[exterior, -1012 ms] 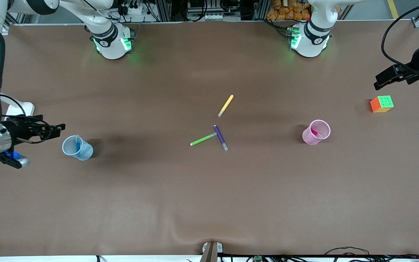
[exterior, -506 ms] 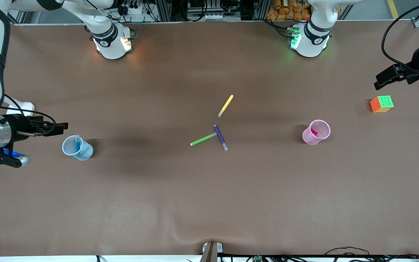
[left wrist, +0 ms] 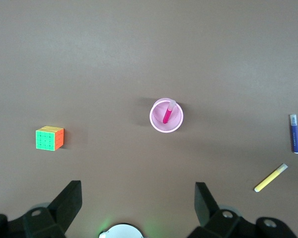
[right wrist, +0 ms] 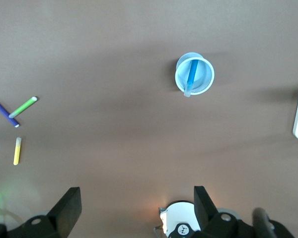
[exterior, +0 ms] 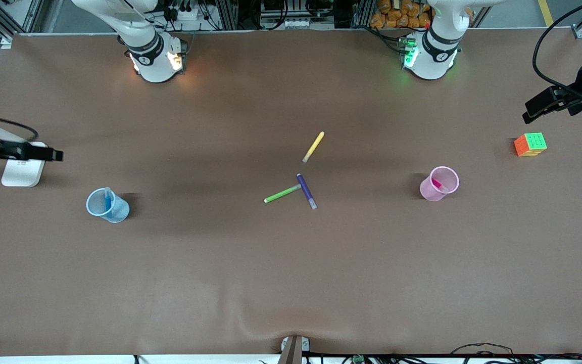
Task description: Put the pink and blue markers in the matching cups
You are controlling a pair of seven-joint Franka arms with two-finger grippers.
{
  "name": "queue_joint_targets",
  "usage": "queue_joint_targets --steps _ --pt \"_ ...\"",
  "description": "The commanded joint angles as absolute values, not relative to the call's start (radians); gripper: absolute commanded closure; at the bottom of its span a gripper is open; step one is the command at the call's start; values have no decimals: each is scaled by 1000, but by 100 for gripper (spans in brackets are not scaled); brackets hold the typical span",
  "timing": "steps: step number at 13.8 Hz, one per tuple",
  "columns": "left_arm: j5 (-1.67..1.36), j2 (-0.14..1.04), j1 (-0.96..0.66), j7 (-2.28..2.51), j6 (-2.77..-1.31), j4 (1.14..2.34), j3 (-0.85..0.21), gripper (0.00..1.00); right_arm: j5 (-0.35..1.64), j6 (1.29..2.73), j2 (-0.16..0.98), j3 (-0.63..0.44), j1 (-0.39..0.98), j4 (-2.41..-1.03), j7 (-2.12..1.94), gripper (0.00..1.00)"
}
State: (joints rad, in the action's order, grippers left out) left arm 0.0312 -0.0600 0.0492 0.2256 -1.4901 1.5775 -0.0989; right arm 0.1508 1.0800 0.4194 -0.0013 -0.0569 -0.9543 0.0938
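While the left arm waits high at one end of the worktop and the right arm still rises at the other, left tool [left wrist: 138, 208] and right tool [right wrist: 137, 210] hang spread and empty. Pink marker [exterior: 440, 185] stands in the pink cup [exterior: 435, 190], blue marker [exterior: 107, 199] in the blue cup [exterior: 111, 210].

Matt brown table cover [exterior: 291, 283], translucent plastic cups [exterior: 107, 205]

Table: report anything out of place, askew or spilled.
Nothing stands out. Blue marker stands in the upright blue cup; pink marker in the upright pink cup. Both end effectors, left and right, are empty.
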Motion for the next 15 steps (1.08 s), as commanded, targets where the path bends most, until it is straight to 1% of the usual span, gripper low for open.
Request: queue_joint_targets --steps 1,2,4,7,8,9,11,15 --pt "23 -81 46 210 -1483 1583 -92 0 133 1095 332 -12 -57 -1035 -19 0" --pt "23 -81 46 209 -1483 1585 -94 0 133 1124 299 -17 -60 -1073 -40 0" --pt "21 -83 46 206 -1477 1588 -94 0 135 1198 212 -43 -60 -1197 -101 0" --pt "18 -83 46 206 -1477 1588 -94 0 133 1386 27 -55 -48 -1482 -120 0" --pt "18 -81 46 207 -1479 1588 -94 0 129 1431 -19 -54 -37 -1556 -120 0" --pt "18 -83 46 206 -1479 1589 -94 0 103 1463 -50 -54 -22 -1600 -121 0" --pt "18 -84 48 206 -1479 1589 -92 0 52 1476 -58 -49 6 -1615 -120 0" --pt "18 -86 48 203 -1477 1583 -87 0 46 1476 -52 -48 -6 -1609 -166 0"
